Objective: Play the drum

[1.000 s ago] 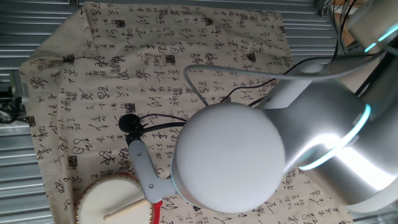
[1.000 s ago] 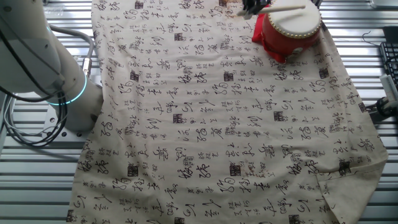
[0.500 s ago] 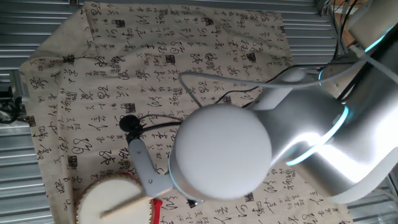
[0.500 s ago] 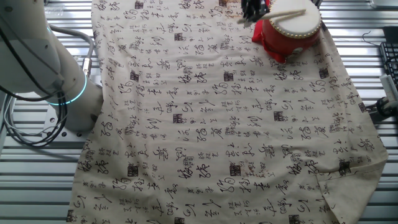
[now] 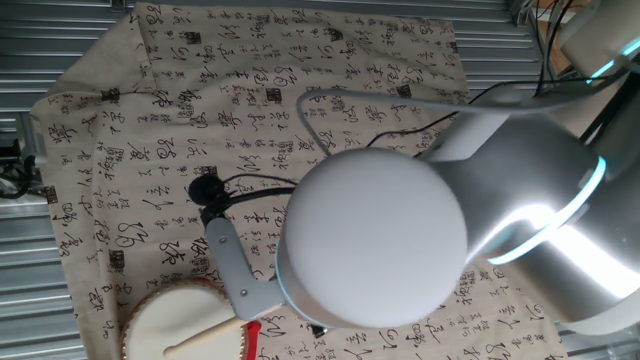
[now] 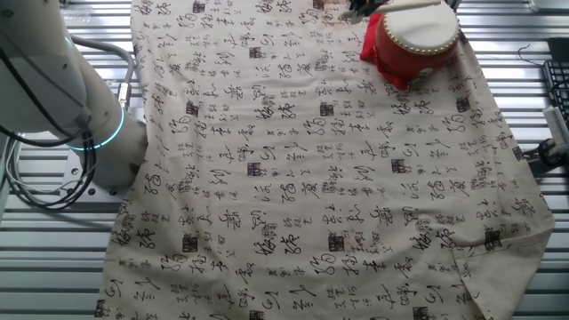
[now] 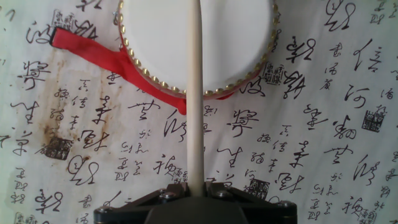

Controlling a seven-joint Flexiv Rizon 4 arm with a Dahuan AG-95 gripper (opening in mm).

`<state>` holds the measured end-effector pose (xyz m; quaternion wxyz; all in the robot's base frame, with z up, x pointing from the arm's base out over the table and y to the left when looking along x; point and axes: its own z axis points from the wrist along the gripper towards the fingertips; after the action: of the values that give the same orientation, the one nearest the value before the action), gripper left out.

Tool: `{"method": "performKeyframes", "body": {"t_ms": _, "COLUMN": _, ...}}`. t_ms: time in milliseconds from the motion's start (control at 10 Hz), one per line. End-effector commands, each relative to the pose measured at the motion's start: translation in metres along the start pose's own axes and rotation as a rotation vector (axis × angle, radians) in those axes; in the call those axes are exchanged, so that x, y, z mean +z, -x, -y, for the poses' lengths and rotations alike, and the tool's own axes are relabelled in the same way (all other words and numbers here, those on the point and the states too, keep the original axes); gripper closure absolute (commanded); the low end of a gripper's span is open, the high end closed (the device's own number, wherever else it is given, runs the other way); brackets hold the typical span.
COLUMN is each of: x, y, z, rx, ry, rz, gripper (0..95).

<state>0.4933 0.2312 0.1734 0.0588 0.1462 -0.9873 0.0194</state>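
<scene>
On the printed cloth [image 7: 323,124], the drum [image 7: 205,37] shows cream skin, brass-studded red rim.

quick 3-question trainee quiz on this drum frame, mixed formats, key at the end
1. True or false: the gripper holds the stick, and in the hand view the stick reaches out over the drum.
2. Multiple choice: what does the drum sit on? A) bare metal slats B) a cloth printed with black calligraphy C) a wooden tray
3. Fill in: a ___ ribbon trails from the drum across the cloth.

Key: 1 true; 2 B; 3 red.
</scene>
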Motion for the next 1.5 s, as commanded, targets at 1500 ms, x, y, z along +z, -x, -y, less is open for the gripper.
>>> {"method": "performKeyframes", "body": {"t_ms": 1500, "x": 0.004, "y": 0.029, "z": 0.001, "rx": -0.012, "ry": 0.003, "rz": 0.141, "gripper": 95.0}}
